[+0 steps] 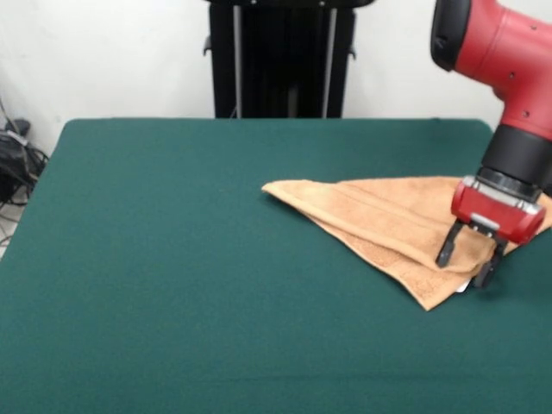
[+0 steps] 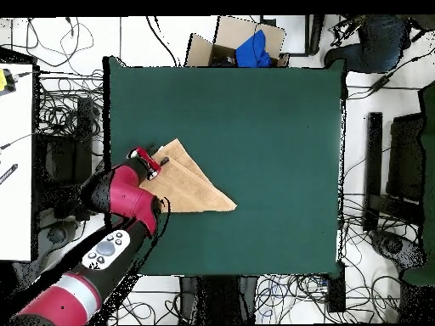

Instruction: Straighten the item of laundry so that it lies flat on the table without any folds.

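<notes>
Towel (image 1: 379,220) folded into rough triangle, lying on green bench (image 1: 172,259), toward right edge in front view. Pincer (image 1: 470,259) low over towel's right end, fingers (image 1: 448,246) spread apart, straddling folded edge, nothing clamped. Small white tag (image 1: 464,283) peeking just below pincer.

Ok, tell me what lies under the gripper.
Under the gripper lies the folded peach towel, one layer doubled over another, on the green table. The fingers stand open at the towel's edge. A white scrap shows there; whatever lies between the layers is hidden.
</notes>
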Robot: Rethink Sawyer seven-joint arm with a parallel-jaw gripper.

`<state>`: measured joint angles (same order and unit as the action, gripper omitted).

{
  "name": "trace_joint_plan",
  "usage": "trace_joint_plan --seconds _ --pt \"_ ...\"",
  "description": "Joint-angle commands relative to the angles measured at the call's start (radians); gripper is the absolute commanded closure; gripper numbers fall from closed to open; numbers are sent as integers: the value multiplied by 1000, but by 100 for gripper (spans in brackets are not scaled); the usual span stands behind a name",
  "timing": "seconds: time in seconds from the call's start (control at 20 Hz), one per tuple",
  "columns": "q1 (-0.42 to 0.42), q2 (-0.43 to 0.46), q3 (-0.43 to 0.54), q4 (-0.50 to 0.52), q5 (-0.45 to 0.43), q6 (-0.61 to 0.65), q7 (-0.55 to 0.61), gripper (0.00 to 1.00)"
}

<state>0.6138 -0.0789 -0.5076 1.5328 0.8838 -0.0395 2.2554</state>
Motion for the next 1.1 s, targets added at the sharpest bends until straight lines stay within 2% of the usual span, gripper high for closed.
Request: trace_joint_plan --seconds 0.05,0.1,0.15,0.7,1.1 --pt "6 76 45 -23 55 60 204 0" --pt "3 72 51 -19 53 52 204 0" --pt "-1 68 57 -16 51 45 204 100" --pt "-22 60 107 -24 38 8 203 100" --pt "-81 -35 200 48 -56 -25 180 100"
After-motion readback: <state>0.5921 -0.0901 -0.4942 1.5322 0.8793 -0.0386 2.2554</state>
